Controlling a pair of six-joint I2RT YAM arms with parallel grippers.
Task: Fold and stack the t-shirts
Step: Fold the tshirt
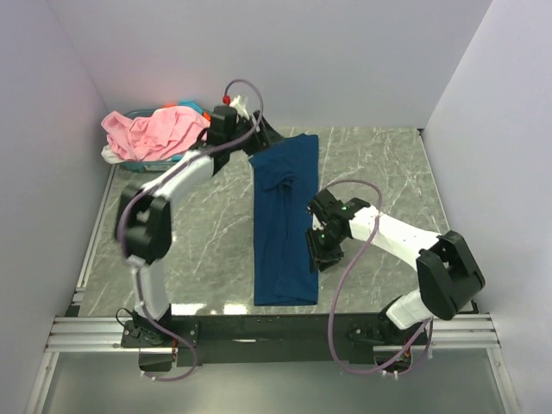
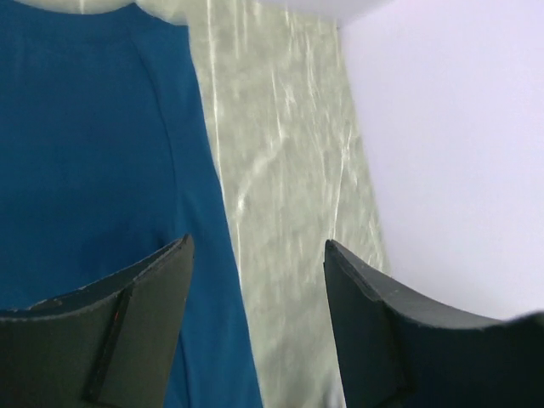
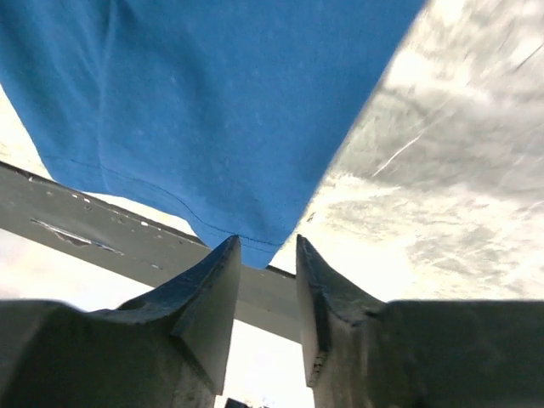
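Note:
A dark navy blue t-shirt [image 1: 283, 224] lies as a long narrow strip down the middle of the table, from back to front. My left gripper [image 1: 253, 140] hovers at the strip's far left corner. Seen from the left wrist, the gripper [image 2: 259, 240] is open, with the shirt's edge [image 2: 93, 153] and bare table between its fingers. My right gripper [image 1: 316, 256] sits at the strip's right edge near the front. In the right wrist view it [image 3: 266, 239] is open, and the shirt's hem corner [image 3: 212, 127] lies just past its fingertips, ungripped. A light pink t-shirt [image 1: 153, 129] is heaped at the back left.
The pink shirt fills a teal basket [image 1: 159, 161] in the back left corner, with a pale cloth [image 1: 109, 153] at its left side. White walls close in the left, back and right. The marble table [image 1: 379, 164] ends at a metal rail [image 1: 259, 332] at the front.

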